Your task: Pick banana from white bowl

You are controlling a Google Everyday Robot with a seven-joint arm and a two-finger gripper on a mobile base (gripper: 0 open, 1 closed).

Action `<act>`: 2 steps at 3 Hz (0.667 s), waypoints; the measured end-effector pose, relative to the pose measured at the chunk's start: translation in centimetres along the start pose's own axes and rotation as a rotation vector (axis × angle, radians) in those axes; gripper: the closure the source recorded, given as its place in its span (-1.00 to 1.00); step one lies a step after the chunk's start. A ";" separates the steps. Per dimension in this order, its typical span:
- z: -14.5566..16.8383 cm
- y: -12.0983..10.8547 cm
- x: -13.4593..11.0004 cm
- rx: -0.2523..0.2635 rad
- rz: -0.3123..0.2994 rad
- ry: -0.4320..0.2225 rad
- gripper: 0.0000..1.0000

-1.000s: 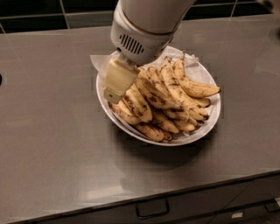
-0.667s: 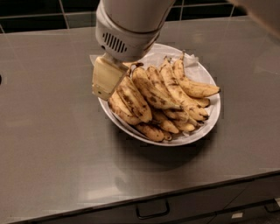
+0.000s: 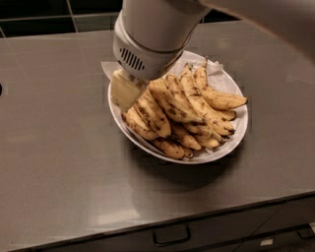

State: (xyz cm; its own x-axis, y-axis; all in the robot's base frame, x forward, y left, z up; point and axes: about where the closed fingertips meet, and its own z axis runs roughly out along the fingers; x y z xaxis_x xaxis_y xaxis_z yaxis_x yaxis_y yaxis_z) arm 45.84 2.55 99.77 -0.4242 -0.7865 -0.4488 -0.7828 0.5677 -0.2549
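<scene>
The white bowl [image 3: 235,142] stands on a grey counter and holds a heap of several speckled yellow bananas over crinkled white paper. A large curved banana [image 3: 153,114] with brown speckles lies at the left of the heap, below my gripper [image 3: 125,93]. The gripper hangs from the big white arm [image 3: 157,29] that comes in from the top and covers the bowl's back left part. Its cream-coloured tip hovers above the bowl's left rim and the left bananas. It is not holding the banana yet.
The grey counter [image 3: 59,162] runs to a front edge with drawers and a handle [image 3: 171,237] below. Dark tiles [image 3: 44,12] line the back wall. A corner of white paper [image 3: 109,68] sticks out over the bowl's back left rim.
The arm and gripper have shifted a little to the left and down over the bowl's left rim. The left bananas of the heap have not moved.
</scene>
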 end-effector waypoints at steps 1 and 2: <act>0.3 -0.2 1.0 0.002 0.039 -0.004 -0.16; 1.0 -0.3 1.3 -0.007 0.058 -0.014 -0.16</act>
State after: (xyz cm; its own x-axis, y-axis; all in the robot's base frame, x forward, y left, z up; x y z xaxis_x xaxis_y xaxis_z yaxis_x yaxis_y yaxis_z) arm 45.97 1.60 98.44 -0.4626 -0.7491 -0.4741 -0.7606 0.6101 -0.2219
